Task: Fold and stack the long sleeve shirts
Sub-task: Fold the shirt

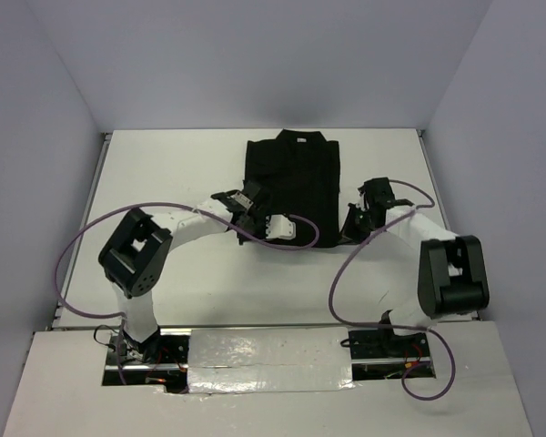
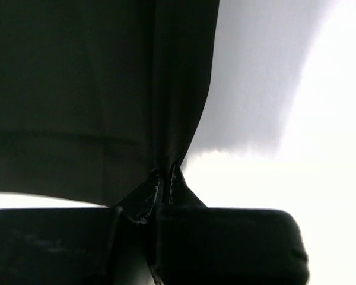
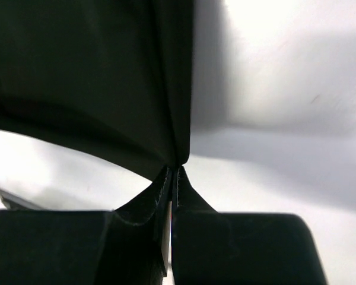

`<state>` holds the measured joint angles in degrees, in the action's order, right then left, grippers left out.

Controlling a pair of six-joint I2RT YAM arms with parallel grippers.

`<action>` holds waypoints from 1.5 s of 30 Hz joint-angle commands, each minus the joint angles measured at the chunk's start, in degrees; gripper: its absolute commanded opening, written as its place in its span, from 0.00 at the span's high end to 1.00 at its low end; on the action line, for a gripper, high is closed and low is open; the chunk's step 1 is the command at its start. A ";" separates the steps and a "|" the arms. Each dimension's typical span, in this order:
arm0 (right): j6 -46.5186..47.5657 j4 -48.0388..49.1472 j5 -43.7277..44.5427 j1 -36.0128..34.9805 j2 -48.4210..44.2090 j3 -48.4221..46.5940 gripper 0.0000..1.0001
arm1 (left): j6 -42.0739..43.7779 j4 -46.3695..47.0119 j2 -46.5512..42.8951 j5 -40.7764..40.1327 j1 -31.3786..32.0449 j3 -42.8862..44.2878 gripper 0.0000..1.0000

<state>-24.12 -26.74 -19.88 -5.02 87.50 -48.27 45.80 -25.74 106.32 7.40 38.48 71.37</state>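
Observation:
One black long sleeve shirt (image 1: 291, 182) lies flat at the back middle of the white table (image 1: 177, 168), collar away from the arms and sleeves folded in. At its lower left edge my left gripper (image 1: 257, 217) is shut on a pinch of the black cloth. The left wrist view shows the shirt (image 2: 77, 89) rising out of the closed left gripper (image 2: 165, 173). By the lower right edge my right gripper (image 1: 348, 226) is also shut on cloth. In the right wrist view the shirt (image 3: 107, 71) is drawn up into a fold from the closed right gripper (image 3: 175, 170).
Grey walls (image 1: 36, 109) close in the table on the left, back and right. A purple cable (image 1: 296, 244) loops over the shirt's near hem, and another (image 1: 341, 273) hangs by the right arm. Both arm bases sit at the near edge.

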 commanded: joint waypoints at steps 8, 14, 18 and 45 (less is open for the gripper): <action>-3.29 -16.05 3.79 -11.15 -23.94 6.43 1.00 | -1.51 -18.37 -19.90 5.34 0.98 -7.82 1.00; -6.73 -28.26 2.74 -18.79 -36.78 4.51 1.00 | 0.52 -30.50 -30.81 10.34 4.93 -8.80 1.00; -8.13 -38.09 3.79 -23.28 -41.53 -1.73 1.00 | -0.53 -36.39 -35.56 16.22 6.69 -5.64 1.00; 0.13 -17.65 9.68 -4.48 1.33 -30.56 1.00 | -20.92 -25.17 -2.01 15.28 -19.75 27.06 0.99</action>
<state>-25.65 -47.57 -14.48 -11.64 85.47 -75.22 26.79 -52.25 102.94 27.27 21.78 95.96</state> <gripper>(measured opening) 0.010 0.037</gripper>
